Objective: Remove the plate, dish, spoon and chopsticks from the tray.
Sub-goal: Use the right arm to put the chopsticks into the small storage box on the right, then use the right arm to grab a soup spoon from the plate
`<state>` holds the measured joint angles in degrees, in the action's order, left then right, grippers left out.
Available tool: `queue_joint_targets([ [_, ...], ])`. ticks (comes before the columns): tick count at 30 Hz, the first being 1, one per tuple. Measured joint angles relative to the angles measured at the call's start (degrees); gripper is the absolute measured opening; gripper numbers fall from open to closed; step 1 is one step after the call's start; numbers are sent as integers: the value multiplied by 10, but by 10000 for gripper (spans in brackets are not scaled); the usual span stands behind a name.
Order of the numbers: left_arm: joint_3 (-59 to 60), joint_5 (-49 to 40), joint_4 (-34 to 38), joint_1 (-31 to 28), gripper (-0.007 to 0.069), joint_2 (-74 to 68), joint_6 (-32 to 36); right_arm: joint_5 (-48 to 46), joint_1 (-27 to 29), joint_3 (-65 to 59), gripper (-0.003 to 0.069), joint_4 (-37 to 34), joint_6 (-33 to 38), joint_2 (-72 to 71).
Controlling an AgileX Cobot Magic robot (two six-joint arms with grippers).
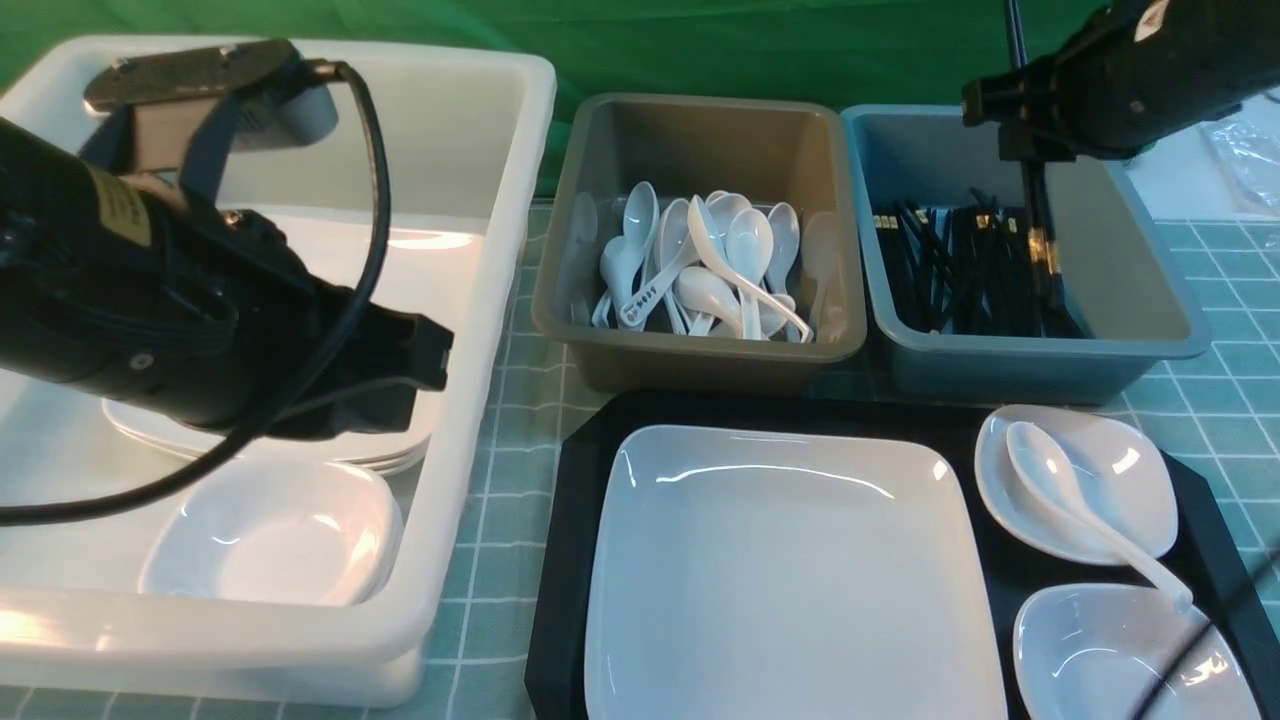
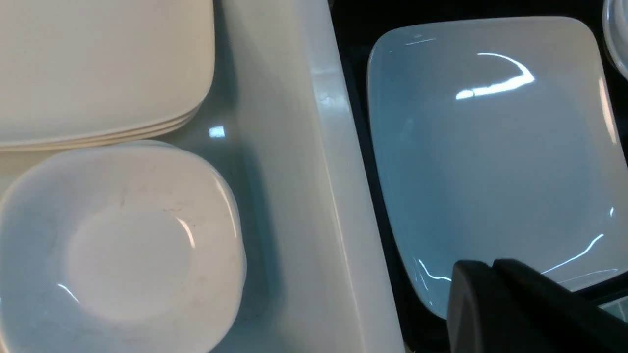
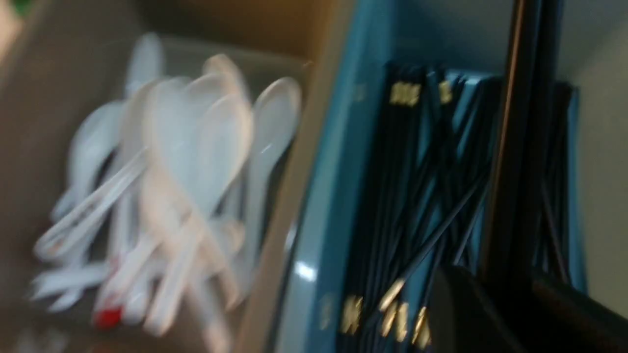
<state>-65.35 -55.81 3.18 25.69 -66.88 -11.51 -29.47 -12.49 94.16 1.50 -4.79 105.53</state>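
Left gripper (image 1: 432,358): your fingers are pressed together on nothing, hovering over the white tub (image 1: 505,230) beside the tray (image 1: 570,560).
Right gripper (image 1: 1030,150): you're pinching the chopsticks (image 1: 1040,215) — they hang upright over the blue tub (image 1: 1150,290).
Plate (image 1: 790,570): lies flat on the tray's left part.
Spoon (image 1: 1080,510): its bowl rests in the rear small dish (image 1: 1135,480) — the handle reaches the nearer dish (image 1: 1100,650), both on the tray's right side.
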Motion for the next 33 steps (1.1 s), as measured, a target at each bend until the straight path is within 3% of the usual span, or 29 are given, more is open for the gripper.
queue_joint_targets([
  [3,0,0,1,0,8,0,0,35,13,20,145,0,1,49],
  [6,0,-2,2,0,8,0,0,74,19,29,224,0,1,92],
  [9,0,-2,2,0,8,0,2,78,19,29,363,0,0,105],
  [10,0,-2,2,0,8,0,2,57,19,29,465,0,3,101],
  [13,0,-2,2,0,8,0,2,8,19,29,513,0,15,82],
  [14,0,-2,2,0,8,0,2,-82,19,30,503,0,40,54],
  [16,0,-2,2,0,8,0,2,-135,19,30,468,0,57,36],
  [17,0,-2,2,0,8,0,4,-222,19,30,351,0,86,7],
  [18,0,-2,2,0,8,0,4,-232,19,30,335,0,88,4],
  [20,0,-1,2,0,8,0,9,-330,20,10,123,1,110,-36],
  [24,0,0,3,0,8,0,18,-348,20,-76,59,2,121,-68],
  [28,0,0,3,0,8,0,20,-294,20,-175,191,2,122,-66],
  [31,0,0,3,0,8,0,21,-227,20,-221,372,2,122,-50],
  [33,0,0,3,0,8,0,24,-199,20,-229,453,2,122,-36],
])
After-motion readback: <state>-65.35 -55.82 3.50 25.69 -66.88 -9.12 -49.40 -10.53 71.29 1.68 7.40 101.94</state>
